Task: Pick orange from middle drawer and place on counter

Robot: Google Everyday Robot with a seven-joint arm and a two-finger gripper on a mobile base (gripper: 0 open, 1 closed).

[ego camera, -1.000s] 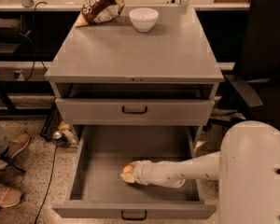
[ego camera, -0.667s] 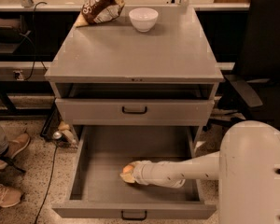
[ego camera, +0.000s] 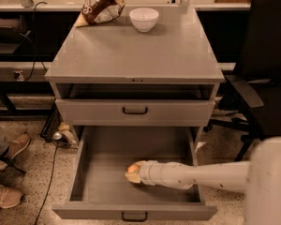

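Reaching in from the right of the single camera view, your arm (ego camera: 196, 176) lay low across the open middle drawer (ego camera: 126, 144), and the gripper (ego camera: 133, 173) sat near the middle of its floor. Its fingers (ego camera: 131, 178) looked clenched on the orange (ego camera: 132, 168), which showed just above them, down in the drawer and not yet lifted. The step in hand, I judged, was securing that grasp before the lift. To do it well, you needed to rise straight up until the fruit cleared the low walls, then draw back past the other drawer front (ego camera: 135, 110) and the edge of the bench (ego camera: 140, 55). Only then was it wise to set down on the bench's bare front part, well apart from the white bowl (ego camera: 144, 18) and snack bag (ego camera: 100, 6).
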